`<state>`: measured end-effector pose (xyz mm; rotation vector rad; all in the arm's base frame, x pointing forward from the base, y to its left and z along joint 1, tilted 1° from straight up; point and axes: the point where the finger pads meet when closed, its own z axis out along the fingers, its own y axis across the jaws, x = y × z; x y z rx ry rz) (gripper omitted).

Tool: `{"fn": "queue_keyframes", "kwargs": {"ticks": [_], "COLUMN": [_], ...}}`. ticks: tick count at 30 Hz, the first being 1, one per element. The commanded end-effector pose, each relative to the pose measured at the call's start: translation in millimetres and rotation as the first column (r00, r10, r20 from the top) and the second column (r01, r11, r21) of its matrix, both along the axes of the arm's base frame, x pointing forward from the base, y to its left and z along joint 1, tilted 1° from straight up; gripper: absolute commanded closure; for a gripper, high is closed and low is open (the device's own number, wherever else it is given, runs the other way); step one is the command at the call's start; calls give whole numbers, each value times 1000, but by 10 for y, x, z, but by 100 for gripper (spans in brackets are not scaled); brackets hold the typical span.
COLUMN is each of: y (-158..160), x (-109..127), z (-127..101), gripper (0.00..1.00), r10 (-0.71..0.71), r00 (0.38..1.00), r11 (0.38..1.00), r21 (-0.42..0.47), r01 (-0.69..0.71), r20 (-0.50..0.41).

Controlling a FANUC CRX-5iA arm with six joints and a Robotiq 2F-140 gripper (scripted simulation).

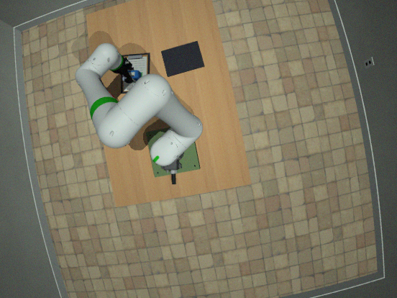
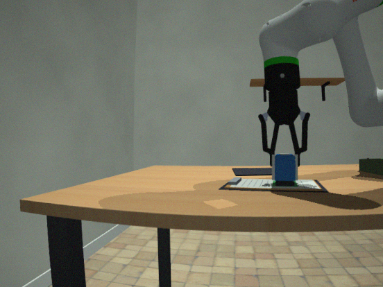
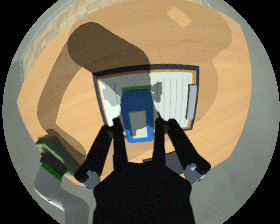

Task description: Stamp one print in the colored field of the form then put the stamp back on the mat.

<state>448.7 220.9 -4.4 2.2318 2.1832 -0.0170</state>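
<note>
The blue stamp [image 1: 137, 75] [image 2: 284, 168] [image 3: 138, 117] stands upright on the form [image 1: 141, 62] [image 2: 248, 184] [image 3: 176, 93], a white sheet on a dark board. Its black foot rests on the paper over the green field, of which only slivers show beside it in the exterior view [image 2: 273, 181] and behind it in the wrist view [image 3: 139, 88]. My gripper [image 2: 284, 159] [image 3: 138, 108] points straight down and is shut on the stamp's upper part, one finger on each side. The dark mat [image 1: 183, 58] [image 2: 250, 171] lies bare to the right of the form.
The arm's own links hang over the form's near side in the top view. The robot's green base plate [image 1: 192, 160] [image 2: 371, 166] sits on the table. A wooden shelf [image 2: 312, 82] is on the back wall. A grey clip [image 2: 235, 180] sits at the form's left end.
</note>
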Motion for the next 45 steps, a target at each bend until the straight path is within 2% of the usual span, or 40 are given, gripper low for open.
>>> {"fn": "queue_keyframes", "kwargs": {"ticks": [1,9,22,39,41,45], "y": [1,1,6,6,8,13], "x": [1,1,0,0,-1,-2], "z": [0,13,251,259,317,573], "gripper": [80,80,80,80,80,80], "r10": [0,0,0,0,0,0], "r00": [1000,1000,1000,1000,1000,1000], "r11": [1000,1000,1000,1000,1000,1000], "r21": [0,0,0,0,0,0], "r01": [0,0,0,0,0,0], "r20": [0,0,0,0,0,0]}}
